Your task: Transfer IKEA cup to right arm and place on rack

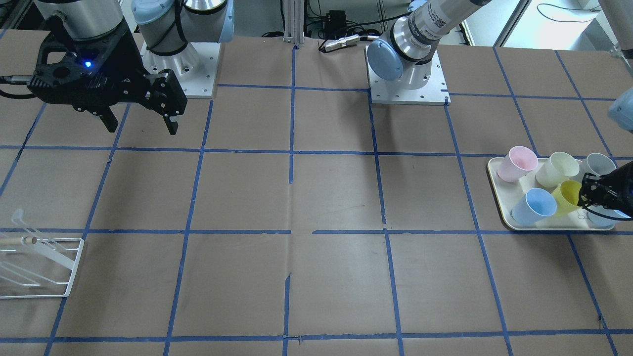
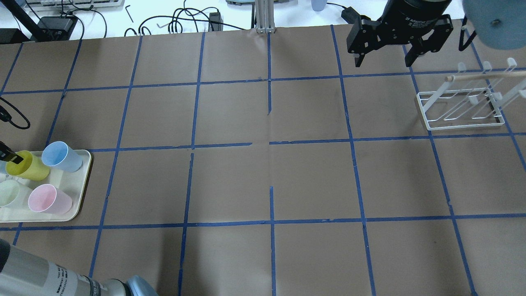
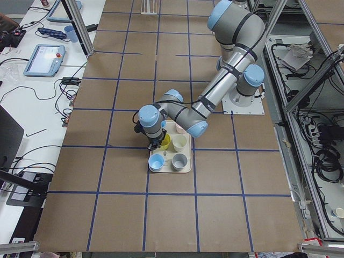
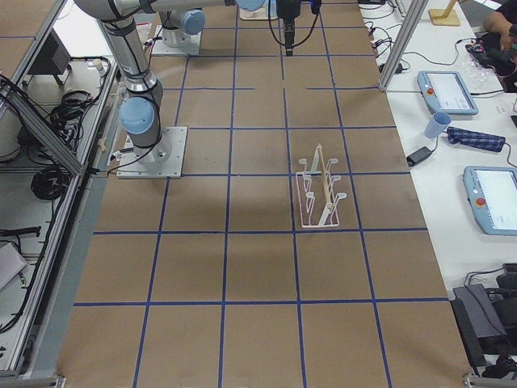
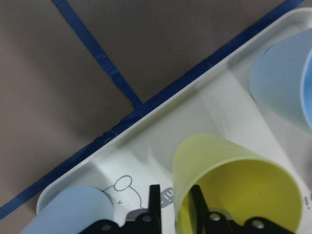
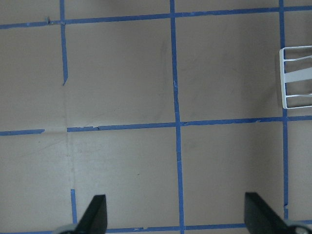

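Observation:
The IKEA cup (image 1: 567, 197), bright yellow, stands on the cream tray (image 1: 498, 184) at my left end of the table; it also shows in the overhead view (image 2: 28, 166). My left gripper (image 5: 175, 202) is nearly closed over the cup's rim (image 5: 234, 175), one finger inside and one outside. The cup rests on the tray (image 5: 161, 141). My right gripper (image 1: 142, 127) hangs open and empty above the table, far from the cup; its fingers (image 6: 95, 214) are wide apart. The white wire rack (image 2: 464, 125) stands at my right end, beside the right gripper (image 2: 383, 63).
On the tray around the yellow cup stand a pink cup (image 1: 517, 163), a cream cup (image 1: 556, 169), a grey cup (image 1: 596, 165) and two blue cups (image 1: 534, 205). The rack's wooden-tipped rod (image 2: 485, 75) lies across its prongs. Brown paper with blue tape lines covers the table.

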Robot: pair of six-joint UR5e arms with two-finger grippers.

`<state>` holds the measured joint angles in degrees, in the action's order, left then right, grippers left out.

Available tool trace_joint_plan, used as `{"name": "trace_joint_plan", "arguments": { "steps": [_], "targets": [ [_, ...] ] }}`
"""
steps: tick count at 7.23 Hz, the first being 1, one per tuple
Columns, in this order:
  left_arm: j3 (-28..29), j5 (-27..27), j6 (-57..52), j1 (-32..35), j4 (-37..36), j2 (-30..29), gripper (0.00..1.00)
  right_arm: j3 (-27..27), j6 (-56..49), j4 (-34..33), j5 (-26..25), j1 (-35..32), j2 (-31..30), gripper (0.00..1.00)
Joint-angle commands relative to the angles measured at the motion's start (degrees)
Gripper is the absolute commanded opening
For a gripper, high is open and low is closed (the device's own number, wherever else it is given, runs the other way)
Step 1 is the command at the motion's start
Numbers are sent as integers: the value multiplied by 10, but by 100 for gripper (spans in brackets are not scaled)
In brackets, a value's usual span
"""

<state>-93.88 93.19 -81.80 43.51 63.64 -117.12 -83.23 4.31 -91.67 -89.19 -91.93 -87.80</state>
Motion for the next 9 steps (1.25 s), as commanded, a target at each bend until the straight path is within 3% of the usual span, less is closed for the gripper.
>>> {"name": "trace_joint_plan", "arguments": {
  "steps": [1,4,6,9],
  "targets": [
    [2,-1,0,0,8,7,0,0,0,0,1,0,0,100],
    [31,-9,-1,-1,51,31,0,0,0,4,16,4,1,100],
    [87,-59,8,6,157,59,0,3,0,16,21,8,1,100],
    [118,-181,92,58,332,123,0,57,-2,136,68,69,4,100]
  ]
}}
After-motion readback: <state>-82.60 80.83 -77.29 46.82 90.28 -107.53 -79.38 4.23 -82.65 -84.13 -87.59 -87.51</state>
